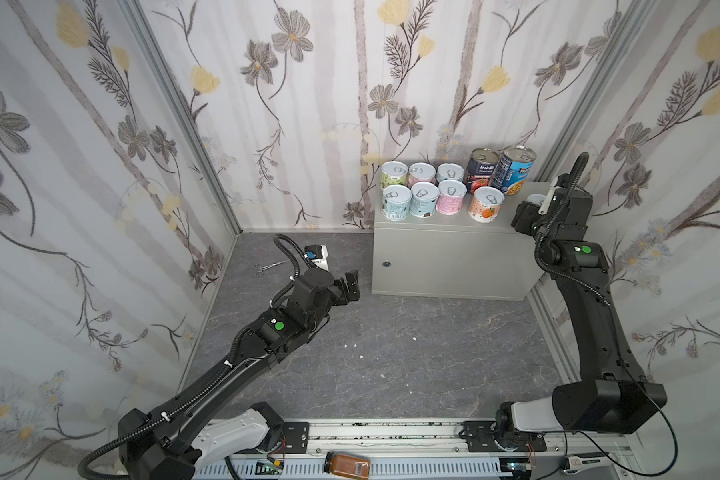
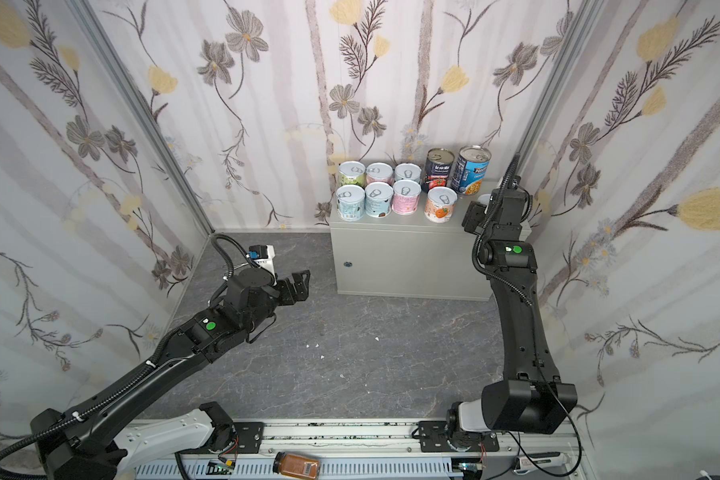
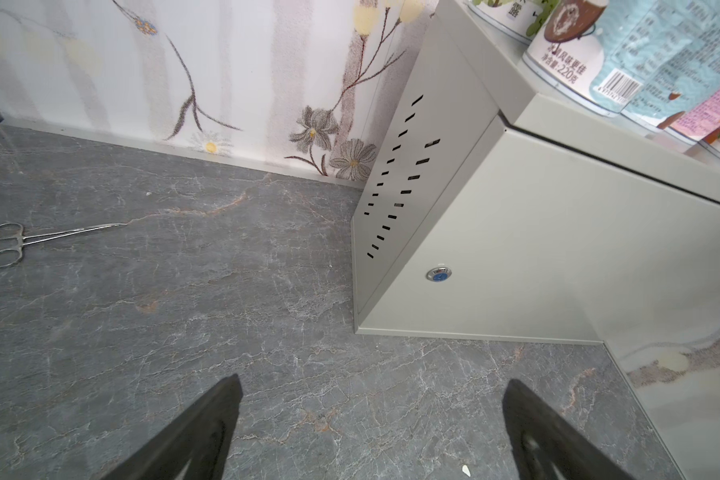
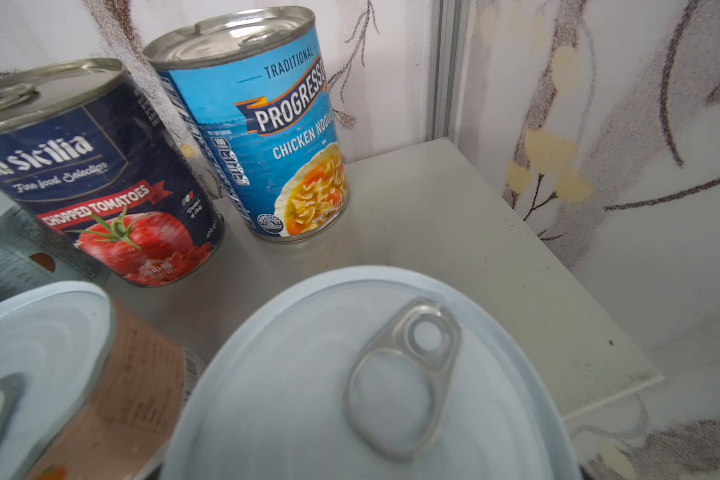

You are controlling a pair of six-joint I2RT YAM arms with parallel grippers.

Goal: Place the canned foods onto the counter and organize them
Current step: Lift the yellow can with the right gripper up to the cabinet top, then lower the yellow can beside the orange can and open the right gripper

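Pinching the last can (image 4: 308, 395) at the surface's (image 1: 441, 222) right end in the frame, the right jaws risked toppling the orange can (image 1: 486, 205) crowded just beside, while the left jaws hung spread.

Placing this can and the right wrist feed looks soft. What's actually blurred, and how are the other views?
Right wrist: the near can's lid and the orange can are out of focus; the tomato can and soup can read sharp. Left wrist: sharp, counter edges skewed by the wide lens. Both top views: even light, no glare.
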